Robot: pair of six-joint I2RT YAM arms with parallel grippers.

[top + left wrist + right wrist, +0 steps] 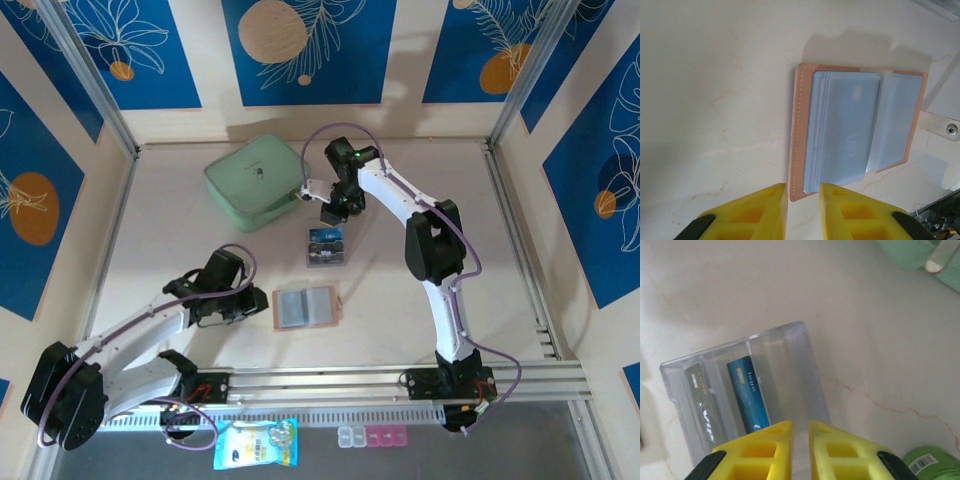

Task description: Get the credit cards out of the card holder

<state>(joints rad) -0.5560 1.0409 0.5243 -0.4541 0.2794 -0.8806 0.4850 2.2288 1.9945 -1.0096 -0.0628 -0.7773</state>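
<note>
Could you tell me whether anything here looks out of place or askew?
Nothing stands out: the tan leather card holder lies open and flat, and the blue card and dark card sit neatly in separate compartments of the clear plastic box.

The left arm [130, 338] and right arm [445, 315] are white shells joined by bulky black joint housings. A thin purple cable [340, 126] loops along each arm. The black bases [445, 380] show bits of red wiring. The left hand [802, 192] and right hand [800, 427] have bright yellow blocky fingers [757, 212] with hollow square pockets and black outer corners.
</note>
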